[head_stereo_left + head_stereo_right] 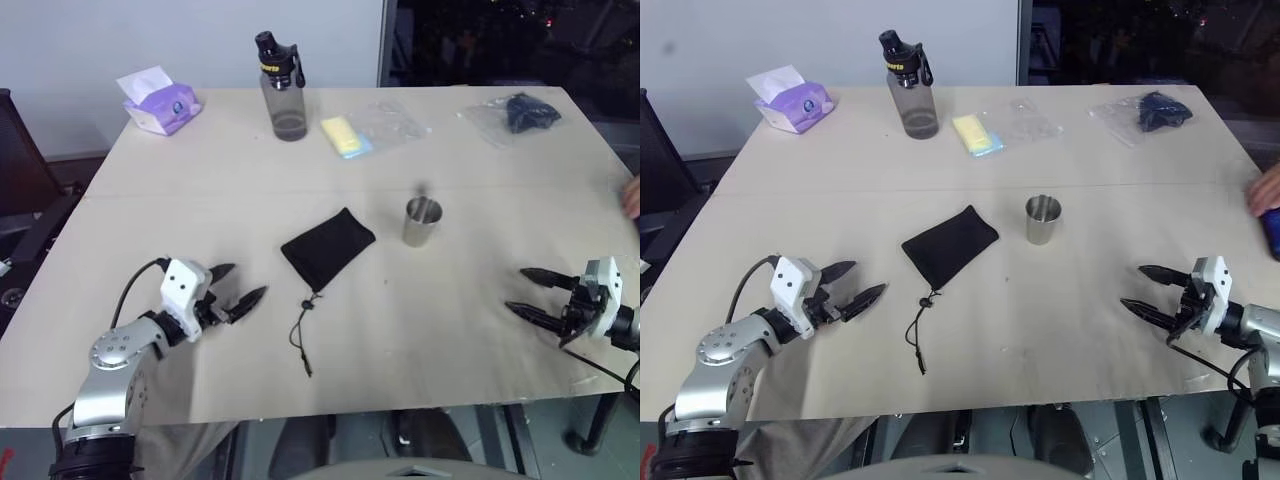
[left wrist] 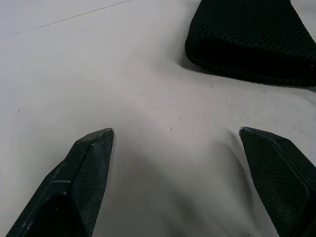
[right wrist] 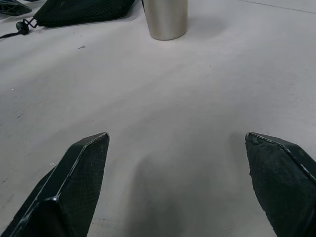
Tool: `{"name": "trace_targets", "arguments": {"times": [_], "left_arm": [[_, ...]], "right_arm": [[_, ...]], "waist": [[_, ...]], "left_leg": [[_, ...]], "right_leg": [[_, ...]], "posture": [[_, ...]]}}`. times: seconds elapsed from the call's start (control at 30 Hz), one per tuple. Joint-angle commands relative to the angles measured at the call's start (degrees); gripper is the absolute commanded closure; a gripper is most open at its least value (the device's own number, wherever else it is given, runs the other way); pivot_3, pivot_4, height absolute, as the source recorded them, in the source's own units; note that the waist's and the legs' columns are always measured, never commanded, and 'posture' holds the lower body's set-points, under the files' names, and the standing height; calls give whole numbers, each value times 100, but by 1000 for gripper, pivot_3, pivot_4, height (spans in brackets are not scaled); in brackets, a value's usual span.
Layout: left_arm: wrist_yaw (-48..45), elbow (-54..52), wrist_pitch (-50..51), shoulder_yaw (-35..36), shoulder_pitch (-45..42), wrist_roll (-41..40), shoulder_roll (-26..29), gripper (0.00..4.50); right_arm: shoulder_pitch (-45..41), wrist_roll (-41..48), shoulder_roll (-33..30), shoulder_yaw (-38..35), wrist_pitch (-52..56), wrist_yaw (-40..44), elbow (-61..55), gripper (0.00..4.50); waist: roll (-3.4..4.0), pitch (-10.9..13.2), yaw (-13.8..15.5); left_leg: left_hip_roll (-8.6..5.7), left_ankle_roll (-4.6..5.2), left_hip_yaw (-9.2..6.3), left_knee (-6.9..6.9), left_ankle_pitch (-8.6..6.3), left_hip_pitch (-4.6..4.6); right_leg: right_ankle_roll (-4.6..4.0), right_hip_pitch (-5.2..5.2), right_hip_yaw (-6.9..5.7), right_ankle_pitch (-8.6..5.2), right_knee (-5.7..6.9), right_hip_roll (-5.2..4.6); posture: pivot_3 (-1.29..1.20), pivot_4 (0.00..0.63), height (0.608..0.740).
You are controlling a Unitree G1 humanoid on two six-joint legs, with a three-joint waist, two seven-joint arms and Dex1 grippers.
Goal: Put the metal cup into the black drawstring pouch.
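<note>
The metal cup point(image 1: 422, 221) stands upright near the middle of the beige table, its lower part also showing as the cup point(image 3: 166, 19) in the right wrist view. Just left of it lies the flat black drawstring pouch point(image 1: 327, 247), its cord and toggle point(image 1: 304, 322) trailing toward the front edge. My left gripper point(image 1: 243, 282) is open, down at the table top, at the front left, pointing toward the pouch point(image 2: 252, 42), a hand's width short of it. At the front right my right gripper point(image 1: 518, 290) is open with nothing between its fingers, well short of the cup.
Along the far edge stand a tissue pack point(image 1: 159, 101), a grey bottle with a black cap point(image 1: 283, 88), a yellow sponge beside clear plastic point(image 1: 346, 136) and a dark bundle in plastic point(image 1: 518, 113). A person's hand point(image 1: 1267, 190) shows at the right edge.
</note>
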Motion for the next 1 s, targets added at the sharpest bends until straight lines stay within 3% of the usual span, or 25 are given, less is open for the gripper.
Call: {"name": "trace_targets", "arguments": {"times": [0.03,0.7,1.0], "left_arm": [[11,-194,-78,80,46,-19,75,282],[24,-94,-83,47,-41,2,65,282],[-300,-218,-446,-185,-293,169,261,282]], "right_arm": [[-59,28,-34,-133,-104,52,-37,34],[12,46,122,-126,-282,-5,-203,34],[1178,452,802,116,-36,-267,-2408,34]], "waist": [[0,0,0],[0,0,0],[2,1,11]], "left_leg": [[0,0,0,0,0,0],[0,0,0,0,0,0],[10,0,-6,-1,0,-2]], "right_leg": [[0,0,0,0,0,0],[0,0,0,0,0,0],[3,0,-5,-2,1,0]], "posture": [[0,150,740],[0,150,740],[0,150,740]]}}
